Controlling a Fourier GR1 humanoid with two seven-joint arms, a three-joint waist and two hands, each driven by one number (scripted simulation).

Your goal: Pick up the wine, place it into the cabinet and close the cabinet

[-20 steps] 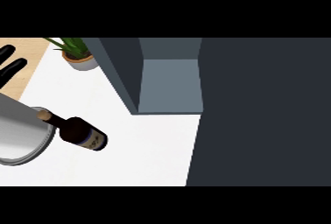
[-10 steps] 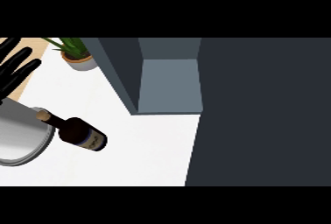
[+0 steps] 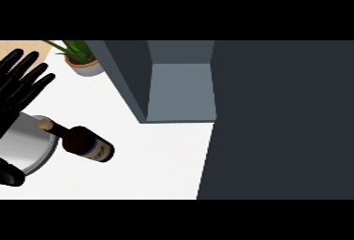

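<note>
Near left edge: the left hand's black thumb [image 3: 11,177] juts out at the lower left, beside the pot.
Pot: a round silver pot [image 3: 26,145] stands on the white counter [image 3: 149,161] at the left, seen from above; its inside looks bare grey, with nothing visible in it.
Wine: the wine bottle [image 3: 81,142] is dark and seen from steeply above, so upright or lying cannot be told. Its cork-coloured top overlaps the pot's right rim; the body is on the counter just right of the pot, well apart from the cabinet opening.
Label: a pale band with a darker patch shows on the bottle's lower right end; no writing or brand can be read.
Left hand: the left hand [image 3: 21,82] shows at the left edge, above the pot; black fingers [image 3: 31,61] straight and spread apart, pointing up and right, holding nothing. It does not touch the bottle.
Right hand: does not show in the head view.
Cabinet: the cabinet [image 3: 178,89] is grey, with a lighter inner floor and a darker left wall; nothing shows inside.
Cabinet door: a large dark panel [image 3: 280,122] fills the right side of the view.
Far left: a potted plant [image 3: 81,60], green leaves in a pale pot, stands at the counter's back, just left of the cabinet.
</note>
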